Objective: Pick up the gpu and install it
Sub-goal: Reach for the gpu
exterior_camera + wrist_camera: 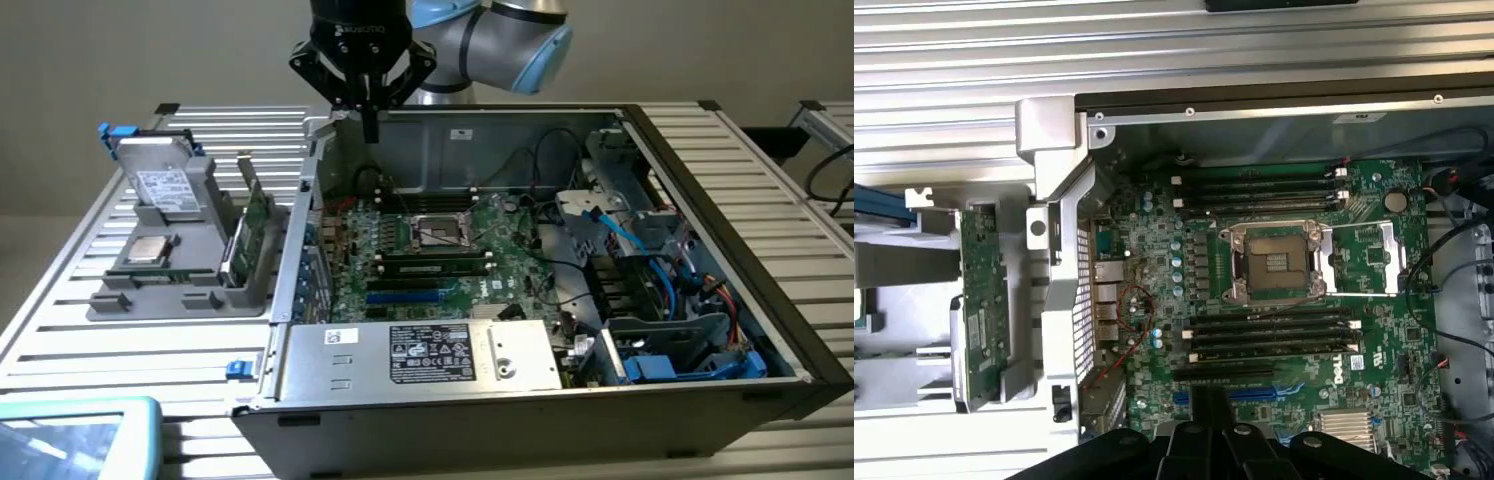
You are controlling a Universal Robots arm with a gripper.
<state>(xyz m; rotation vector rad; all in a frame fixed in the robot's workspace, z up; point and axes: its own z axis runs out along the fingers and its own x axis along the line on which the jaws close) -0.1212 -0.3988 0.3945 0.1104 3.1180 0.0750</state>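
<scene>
The case lies open-side up on the tabletop, so we get the motherboard slots facing upward. At the exterior view's left, the gpu stands on edge in a tray slot, top edge free for pinching, we judge. Farther back, the claw hangs clenched, empty, above the case's rear wall.

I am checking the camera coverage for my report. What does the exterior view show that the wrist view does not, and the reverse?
Exterior view adds: the robot arm, the labelled power supply, the hard drive beside the case, and blue cables inside it. Wrist view adds: a straight-down look at the coin cell and a red wire loop. Both: the motherboard, its empty processor socket, the gpu standing in the grey holder, and the shut hand over the case, holding nothing.
</scene>
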